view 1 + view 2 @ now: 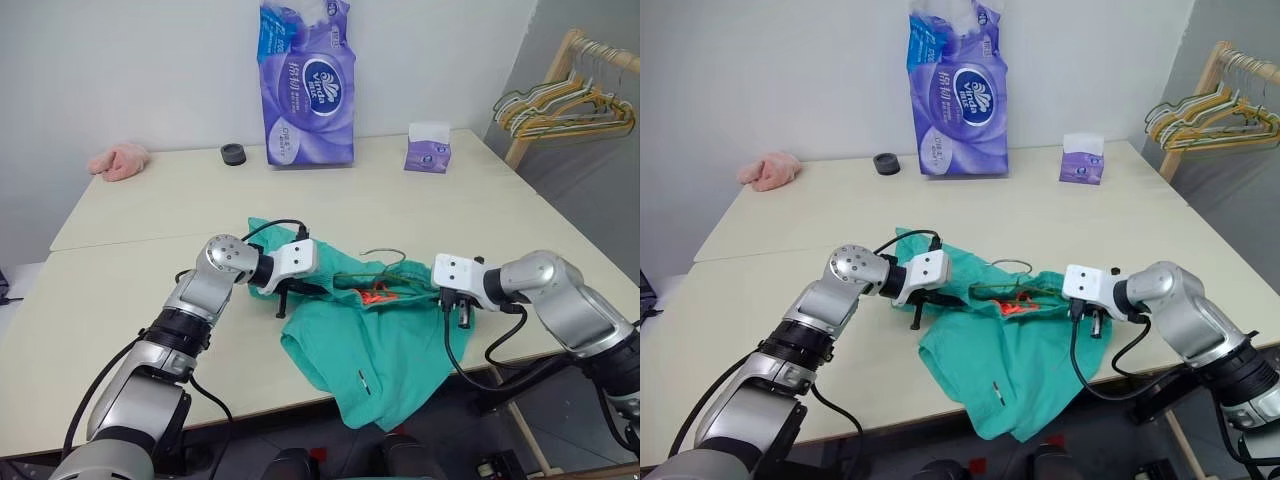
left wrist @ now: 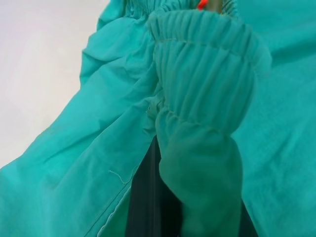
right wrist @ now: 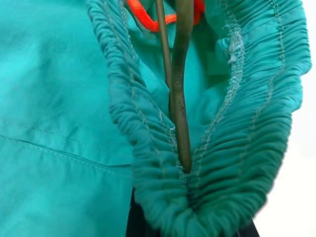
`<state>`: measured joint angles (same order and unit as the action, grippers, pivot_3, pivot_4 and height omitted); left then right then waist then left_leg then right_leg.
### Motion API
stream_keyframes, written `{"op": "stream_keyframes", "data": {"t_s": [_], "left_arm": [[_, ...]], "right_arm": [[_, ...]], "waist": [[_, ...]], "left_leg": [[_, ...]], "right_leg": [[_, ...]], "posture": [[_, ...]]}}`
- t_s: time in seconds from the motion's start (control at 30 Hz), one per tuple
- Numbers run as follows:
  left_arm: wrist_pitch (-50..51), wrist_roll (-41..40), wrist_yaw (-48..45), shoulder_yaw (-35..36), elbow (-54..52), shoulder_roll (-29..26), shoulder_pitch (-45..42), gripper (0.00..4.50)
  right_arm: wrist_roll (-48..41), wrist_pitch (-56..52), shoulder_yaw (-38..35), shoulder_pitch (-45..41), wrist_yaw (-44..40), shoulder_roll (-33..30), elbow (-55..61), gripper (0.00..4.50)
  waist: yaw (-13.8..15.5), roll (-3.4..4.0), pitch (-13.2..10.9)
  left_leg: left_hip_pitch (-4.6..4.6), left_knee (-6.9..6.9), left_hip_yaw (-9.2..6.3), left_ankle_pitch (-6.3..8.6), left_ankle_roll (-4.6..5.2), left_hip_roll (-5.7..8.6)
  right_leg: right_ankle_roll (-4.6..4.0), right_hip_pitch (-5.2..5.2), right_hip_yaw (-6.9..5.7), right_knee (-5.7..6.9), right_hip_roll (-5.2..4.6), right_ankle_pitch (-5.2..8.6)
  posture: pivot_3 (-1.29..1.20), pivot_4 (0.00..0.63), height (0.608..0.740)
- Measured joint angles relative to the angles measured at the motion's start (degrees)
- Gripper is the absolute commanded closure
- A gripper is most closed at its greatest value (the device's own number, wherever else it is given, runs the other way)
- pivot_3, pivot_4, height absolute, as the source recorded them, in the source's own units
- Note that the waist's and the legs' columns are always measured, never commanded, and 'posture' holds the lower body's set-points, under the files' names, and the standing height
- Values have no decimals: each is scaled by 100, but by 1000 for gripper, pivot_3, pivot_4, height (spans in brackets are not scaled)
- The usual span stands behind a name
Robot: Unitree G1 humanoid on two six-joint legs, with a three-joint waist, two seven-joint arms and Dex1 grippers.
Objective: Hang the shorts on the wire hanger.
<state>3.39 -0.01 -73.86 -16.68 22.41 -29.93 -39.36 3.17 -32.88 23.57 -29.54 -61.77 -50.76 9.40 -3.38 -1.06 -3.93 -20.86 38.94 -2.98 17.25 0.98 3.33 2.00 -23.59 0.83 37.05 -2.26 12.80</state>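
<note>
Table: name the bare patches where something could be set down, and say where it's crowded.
Free: the table left of the left gripper; the wide strip between the shorts and the tissue pack; the far stretch between the pink cloth and the black cap. Crowded: the middle, where shorts, wire hanger and right gripper bunch together.

On the cream table before me, a tall purple plastic pack of tissue rolls stands at the far edge between a small black round cap and a small purple tissue box, a pink cloth lump lies far left, and a wooden rack of wire hangers stands beyond the right edge.
</note>
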Motion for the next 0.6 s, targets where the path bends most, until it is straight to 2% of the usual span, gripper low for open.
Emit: {"op": "stream_keyframes", "data": {"t_s": [0.23,0.43,0.6], "left_arm": [[-8,-467,44,439,359,9,-270,1390],[328,-737,-698,586,779,-458,-446,1390],[258,-640,-1189,449,787,-717,-385,1390]], "right_arm": [[-230,-62,-273,223,-180,-122,395,4500],[-424,-222,-449,376,-239,-223,607,4500],[-520,-330,-494,379,-246,-275,674,4500]], "waist": [[-4,1,0],[-43,2,0],[-74,2,1]], "left_leg": [[0,0,0,0,-1,0],[-1,0,0,1,-2,0],[-1,0,0,1,-2,1]], "right_leg": [[0,-1,0,1,0,0],[0,-3,0,1,0,0],[0,-2,0,0,-1,0]], "posture": [[-163,27,740],[-166,27,740],[-176,26,740]]}}
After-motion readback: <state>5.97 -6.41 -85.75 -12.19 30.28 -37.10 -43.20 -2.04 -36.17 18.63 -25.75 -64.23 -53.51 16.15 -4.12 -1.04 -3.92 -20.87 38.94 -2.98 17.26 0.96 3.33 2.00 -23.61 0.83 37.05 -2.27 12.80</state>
